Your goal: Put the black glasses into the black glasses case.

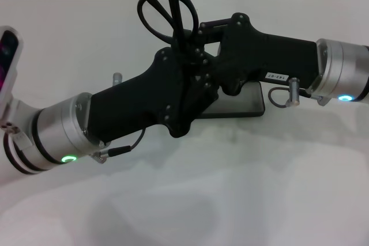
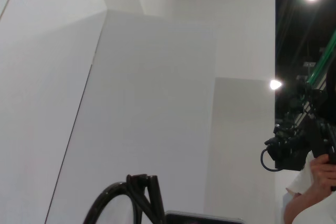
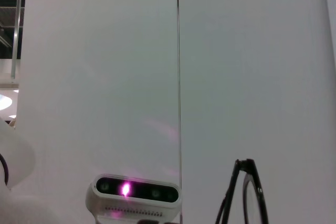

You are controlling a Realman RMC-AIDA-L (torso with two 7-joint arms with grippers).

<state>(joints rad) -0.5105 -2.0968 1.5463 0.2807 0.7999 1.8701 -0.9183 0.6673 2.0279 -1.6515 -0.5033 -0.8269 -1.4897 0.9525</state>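
The left end effector (image 1: 193, 64) and the right end effector (image 1: 202, 47) are brought together above the middle of the white worktop (image 1: 230, 188), their black bodies crossing each other. The black glasses (image 1: 167, 12) are held up in the air where the two meet, the lenses and folded arms rising above them. Which end effector is pinching the frame cannot be told, nor whether either set of fingers is spread or pressed together, since the black parts overlap. The black glasses case (image 1: 242, 105) is lying on the worktop directly beneath the end effectors, largely hidden by them, and the glasses are clear of it.
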